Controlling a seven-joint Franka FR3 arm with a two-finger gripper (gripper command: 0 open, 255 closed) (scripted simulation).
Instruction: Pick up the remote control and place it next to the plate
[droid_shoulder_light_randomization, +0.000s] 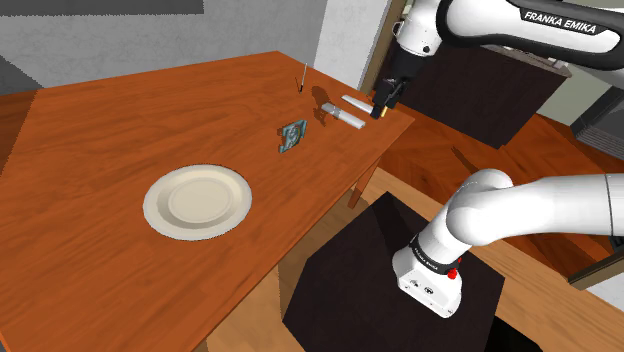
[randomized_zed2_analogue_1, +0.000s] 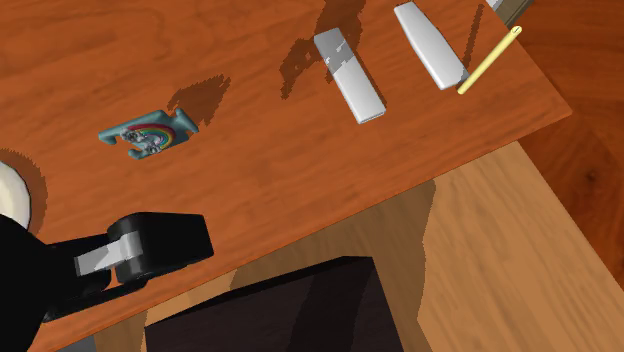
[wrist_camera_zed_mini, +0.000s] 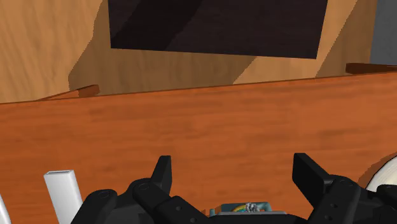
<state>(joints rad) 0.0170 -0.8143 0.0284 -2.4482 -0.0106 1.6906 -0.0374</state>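
Two white oblong slabs lie side by side near the table's far corner, a stepped one (droid_shoulder_light_randomization: 342, 117) (randomized_zed2_analogue_1: 349, 75) and a tapered one (droid_shoulder_light_randomization: 357, 102) (randomized_zed2_analogue_1: 430, 45); I cannot tell which is the remote control. The cream plate (droid_shoulder_light_randomization: 197, 200) sits mid-table toward the shoulder view's left, its rim (randomized_zed2_analogue_1: 8, 195) at the second exterior view's left edge. My black gripper (droid_shoulder_light_randomization: 382, 105) hangs in the air between the slabs and the plate. In the wrist view the gripper (wrist_camera_zed_mini: 234, 168) stands open with wood and a small teal object showing between its fingers, and one slab's end (wrist_camera_zed_mini: 62, 194) shows outside one finger.
A small teal object (droid_shoulder_light_randomization: 291, 135) (randomized_zed2_analogue_1: 148, 135) (wrist_camera_zed_mini: 245, 207) lies between the slabs and the plate. A thin yellow stick (randomized_zed2_analogue_1: 490, 60) rests at the table's corner edge. The dark stand (droid_shoulder_light_randomization: 400, 280) is beside the wooden table (droid_shoulder_light_randomization: 100, 150). Wood floor surrounds it.
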